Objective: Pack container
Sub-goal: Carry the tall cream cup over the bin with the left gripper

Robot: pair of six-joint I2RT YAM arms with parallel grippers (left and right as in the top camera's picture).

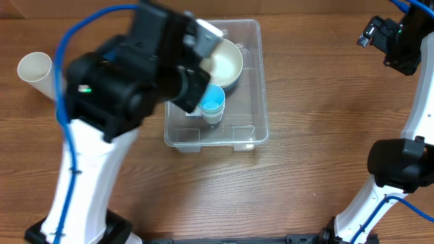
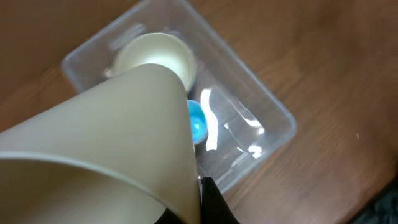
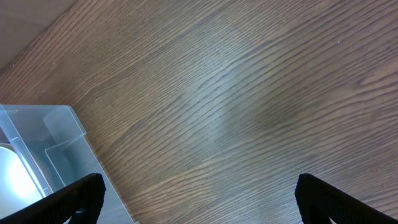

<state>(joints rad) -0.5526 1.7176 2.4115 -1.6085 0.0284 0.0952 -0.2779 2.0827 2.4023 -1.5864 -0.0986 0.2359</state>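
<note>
Left gripper (image 1: 195, 39) clamps cream cup (image 2: 118, 143) over container (image 1: 258, 102) | right gripper (image 3: 199, 194) apart | release high and you tip it off bowl (image 1: 228, 64)

Container (image 1: 245, 122) — clear plastic bin, rectangular, rounded corners, upright, open-topped — upper centre of overhead frame, long sides running top-to-bottom.

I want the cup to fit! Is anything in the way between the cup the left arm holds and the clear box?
Nothing visible blocks it: the cream cup hangs right above the container. Inside, though, a cream bowl and a blue cup already take up room; only the end past the blue cup looks free.
</note>
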